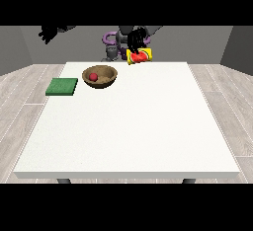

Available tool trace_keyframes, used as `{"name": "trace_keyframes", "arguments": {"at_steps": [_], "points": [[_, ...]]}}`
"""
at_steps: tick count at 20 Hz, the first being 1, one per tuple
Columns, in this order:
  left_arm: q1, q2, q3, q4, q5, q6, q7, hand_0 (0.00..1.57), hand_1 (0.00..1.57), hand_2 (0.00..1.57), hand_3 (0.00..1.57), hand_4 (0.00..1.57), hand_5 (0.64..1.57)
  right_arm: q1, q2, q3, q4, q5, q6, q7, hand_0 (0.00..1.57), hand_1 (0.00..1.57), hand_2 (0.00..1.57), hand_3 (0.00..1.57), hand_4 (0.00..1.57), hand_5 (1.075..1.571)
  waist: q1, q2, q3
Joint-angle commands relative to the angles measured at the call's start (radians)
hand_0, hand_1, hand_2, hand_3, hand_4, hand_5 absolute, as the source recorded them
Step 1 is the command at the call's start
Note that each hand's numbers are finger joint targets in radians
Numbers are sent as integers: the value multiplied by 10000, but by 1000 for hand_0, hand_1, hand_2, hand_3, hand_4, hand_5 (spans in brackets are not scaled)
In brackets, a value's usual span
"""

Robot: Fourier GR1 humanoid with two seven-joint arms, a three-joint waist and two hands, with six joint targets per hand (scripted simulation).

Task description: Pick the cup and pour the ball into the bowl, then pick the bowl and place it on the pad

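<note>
A: Start at the near edge and work back. What is there?

B: The near half of the white worktop (128, 141) carries nothing I can pick out. Further back, toward the view's left, the green pad (62, 86) lies flat beside the worktop's left edge. Just to its right, apart from it, stands the wooden bowl (100, 76).

A: Anything in the bowl?

B: Yes, the red ball (93, 77) sits inside it, toward the bowl's left side. So I judge the pour done.

A: And the cup?

B: The yellow and red cup (140, 56) is at the far edge, up off the worktop and tipped on its side, its long axis running roughly left to right. The hand at the view's right (136, 40) is over it with fingers curled down round it. Whether the cup holds anything, I cannot see.

A: The other hand?

B: The hand at the view's left (48, 33) hangs high and far back, beyond the worktop's left corner, fingers spread and holding nothing.

A: So what does the bowl step turn on?

B: The bowl lies between the two hands, forward and below both. The pad is on its left, so the carry runs leftward, a short way. The free hand is on the pad's side; the other is busy with the cup.
</note>
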Motion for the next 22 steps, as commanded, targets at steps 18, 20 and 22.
{"name": "trace_keyframes", "arguments": {"at_steps": [18,20,22], "points": [[5832,-872,2713,-4330,13741,1869,-5939,0,0,0,0,901,1457,-197,1768,1030,-739,975,-1464,-817,0,0,0,0,545,1567,660,2003,-21],[6076,-874,2780,-4254,14015,1316,-6862,0,0,0,0,901,1449,-218,1976,1044,-645,1299,-1894,-1295,0,0,0,0,500,1565,933,2332,8],[6204,-874,3222,-4155,14177,861,-7606,0,0,0,0,902,1448,-183,2033,964,-334,1358,-1963,-1675,0,0,0,0,501,1566,1164,2469,21]]}}
